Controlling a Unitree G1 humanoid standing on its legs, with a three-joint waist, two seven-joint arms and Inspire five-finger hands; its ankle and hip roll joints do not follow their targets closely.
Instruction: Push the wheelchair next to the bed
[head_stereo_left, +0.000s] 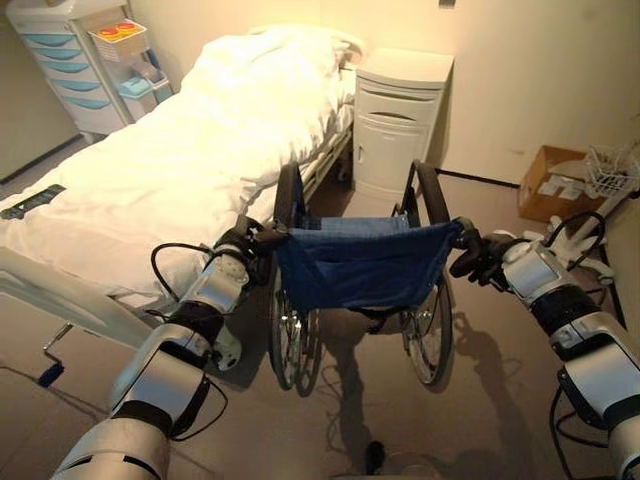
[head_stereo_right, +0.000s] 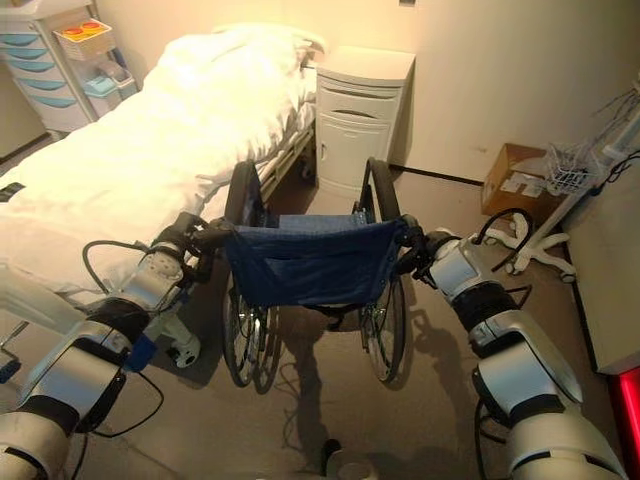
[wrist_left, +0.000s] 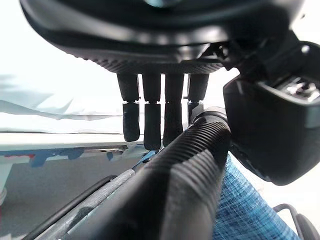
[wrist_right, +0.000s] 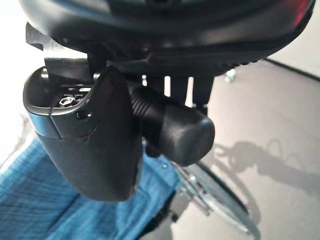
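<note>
Standing beside the bed (head_stereo_left: 170, 170), the wheelchair (head_stereo_left: 355, 265) faces the nightstand (head_stereo_left: 400, 120); left hand (head_stereo_left: 250, 243) and right hand (head_stereo_left: 478, 255) each curl around a rear push handle.

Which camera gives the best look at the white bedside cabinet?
The left eye view: the bedside cabinet stands whole beyond the wheelchair, beside the bed. The right eye view shows it similarly.

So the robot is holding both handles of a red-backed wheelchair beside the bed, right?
Nearly. The wheelchair has a blue back, not red, as the left eye view shows. The left robot hand and right robot hand do hold its handles, beside the bed.
</note>
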